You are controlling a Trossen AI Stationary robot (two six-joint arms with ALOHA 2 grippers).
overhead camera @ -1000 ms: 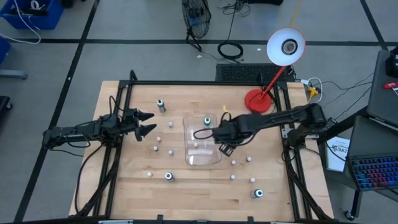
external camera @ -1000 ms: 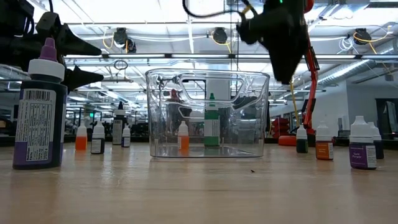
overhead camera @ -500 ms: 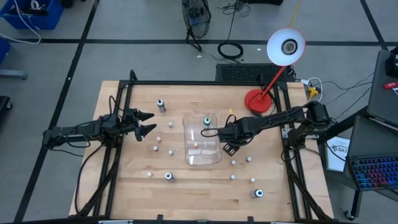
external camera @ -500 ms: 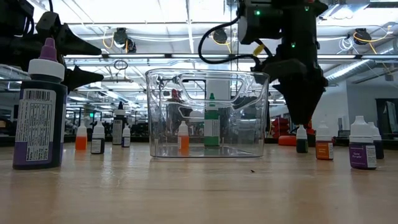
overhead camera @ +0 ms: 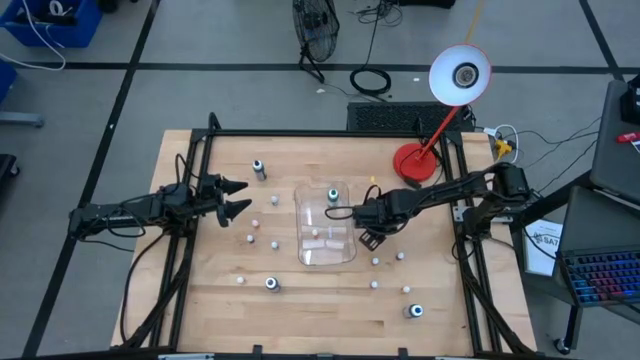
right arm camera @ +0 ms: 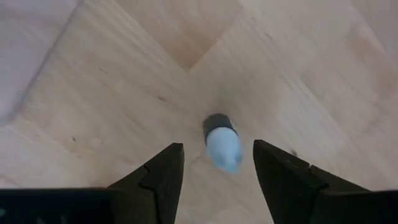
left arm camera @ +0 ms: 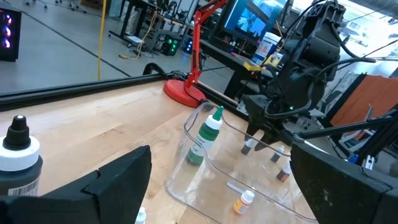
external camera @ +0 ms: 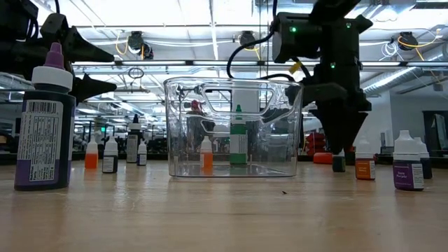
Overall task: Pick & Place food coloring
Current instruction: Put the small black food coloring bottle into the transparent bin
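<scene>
The food coloring is several tiny bottles scattered on the wooden table [overhead camera: 200, 290]. A green-capped bottle [external camera: 238, 136] and an orange one [external camera: 206, 155] stand inside the clear tray [external camera: 234, 168]. Just right of the tray, my right gripper [right arm camera: 217, 177] points straight down, open. A small dark bottle with a white cap [right arm camera: 222, 147] stands upright on the table between its fingers, with a gap on both sides. In the low view the fingers [external camera: 339, 140] hide its cap and only its body [external camera: 339, 164] shows. My left gripper [overhead camera: 238, 198] waits open at the table's left, pointing level.
A large dark bottle with a purple-white cap [external camera: 45, 119] stands near the front. More small bottles stand left [external camera: 110, 155] and right [external camera: 365, 162] of the tray. A red desk lamp [overhead camera: 415, 160] stands at the far right. The tray wall is close to my right gripper.
My right gripper has come down beside the tray's right wall and shifted a little toward the table's right edge. Its fingers now stand around the small white-capped bottle, which stands where it did.
</scene>
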